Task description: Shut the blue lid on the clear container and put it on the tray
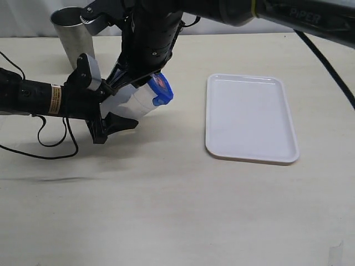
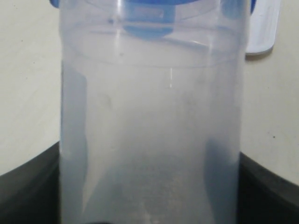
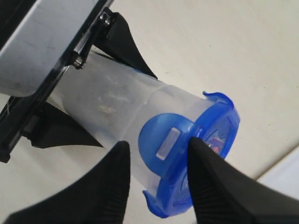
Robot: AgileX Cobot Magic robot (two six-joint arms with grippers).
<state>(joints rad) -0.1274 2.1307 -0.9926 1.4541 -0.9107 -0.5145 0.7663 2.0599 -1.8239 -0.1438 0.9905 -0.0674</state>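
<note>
Confirm blue lid (image 1: pixel 162 88) latched on clear container (image 3: pixel 117 98) (left end effector (image 2: pixel 149 186) clamped, right end effector (image 3: pixel 159 147) parted); then transfer to tray (image 1: pixel 249 119).

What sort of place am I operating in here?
Probably a robotics test bench, not a home: a plain beige tabletop, a white backdrop, and a few props like the white tray and grey metal cup.

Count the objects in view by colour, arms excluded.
Blue: 1, blue lid
Clear: 1, clear container
White: 1, white tray
Grey: 1, grey metal cup
Total: 4
</note>
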